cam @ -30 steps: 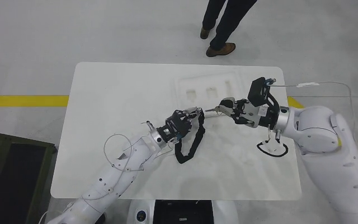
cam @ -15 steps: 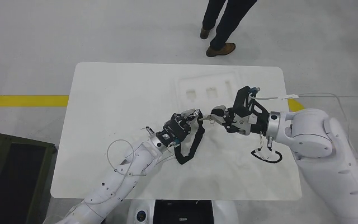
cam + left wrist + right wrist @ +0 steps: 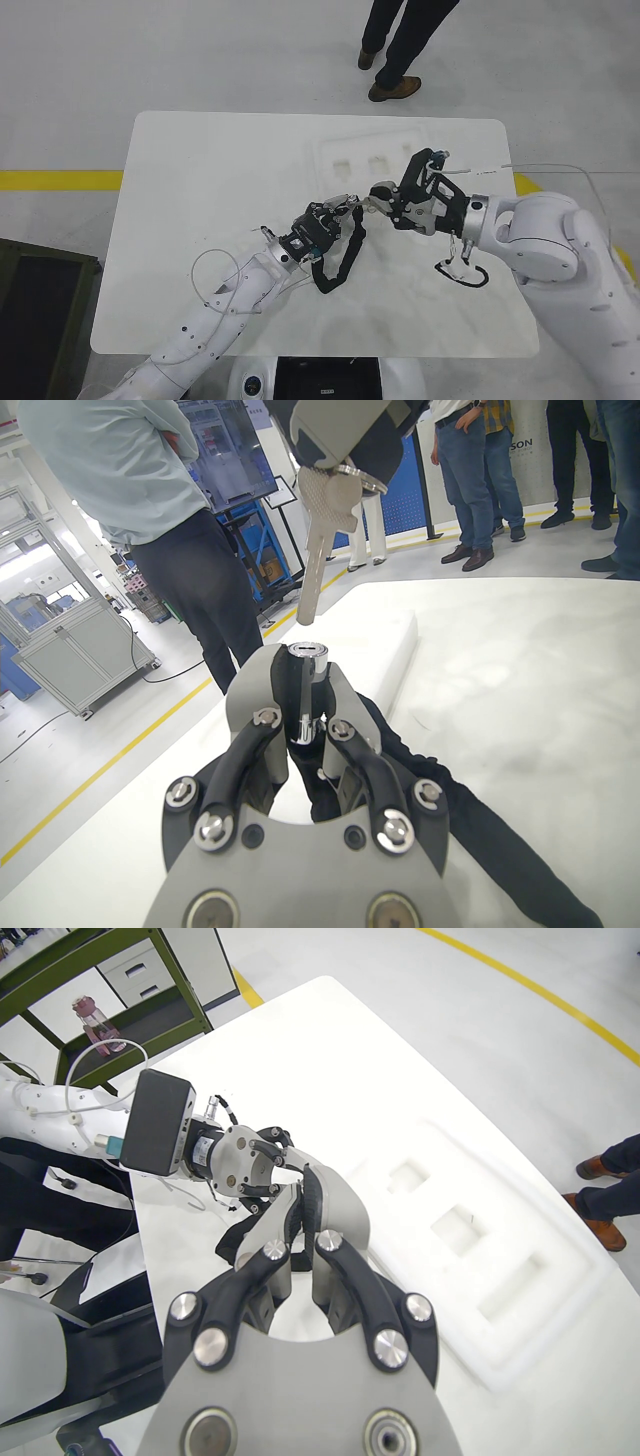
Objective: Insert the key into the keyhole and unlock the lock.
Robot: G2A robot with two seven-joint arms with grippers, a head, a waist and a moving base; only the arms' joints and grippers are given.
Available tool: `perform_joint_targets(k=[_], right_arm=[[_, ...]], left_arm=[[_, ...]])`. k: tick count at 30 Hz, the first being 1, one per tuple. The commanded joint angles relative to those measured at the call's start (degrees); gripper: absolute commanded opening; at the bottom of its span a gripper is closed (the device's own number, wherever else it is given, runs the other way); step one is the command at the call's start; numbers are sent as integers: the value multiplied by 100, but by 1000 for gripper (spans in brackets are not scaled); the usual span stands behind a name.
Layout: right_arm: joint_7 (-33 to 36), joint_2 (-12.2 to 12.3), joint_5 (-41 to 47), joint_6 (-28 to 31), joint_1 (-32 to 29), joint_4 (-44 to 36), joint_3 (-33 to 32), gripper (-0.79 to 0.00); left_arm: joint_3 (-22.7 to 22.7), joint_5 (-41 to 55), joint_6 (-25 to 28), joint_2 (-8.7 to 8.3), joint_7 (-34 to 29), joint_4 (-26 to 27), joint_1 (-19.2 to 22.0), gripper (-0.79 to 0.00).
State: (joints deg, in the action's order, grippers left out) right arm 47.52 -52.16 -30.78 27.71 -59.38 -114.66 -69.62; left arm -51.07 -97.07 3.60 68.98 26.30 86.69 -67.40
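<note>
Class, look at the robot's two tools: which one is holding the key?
The right tool: it pinches the key by its head, blade pointing at the keyhole. The left tool instead clamps the lock by its silver cylinder.

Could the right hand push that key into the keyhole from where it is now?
Probably yes: the key held by the right hand hangs just short of the keyhole, nothing between them, and the left hand holds the lock facing it.
</note>
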Motion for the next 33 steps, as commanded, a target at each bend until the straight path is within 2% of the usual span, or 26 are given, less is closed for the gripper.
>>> perform_joint_targets(k=[1,33], right_arm=[[39,-6,-13,-59,36,8,40,-785],[496,-53,-272,-199,413,142,402,-785]], left_arm=[[0,0,0,0,0,0,0,-785],[0,0,0,0,0,0,0,-785]])
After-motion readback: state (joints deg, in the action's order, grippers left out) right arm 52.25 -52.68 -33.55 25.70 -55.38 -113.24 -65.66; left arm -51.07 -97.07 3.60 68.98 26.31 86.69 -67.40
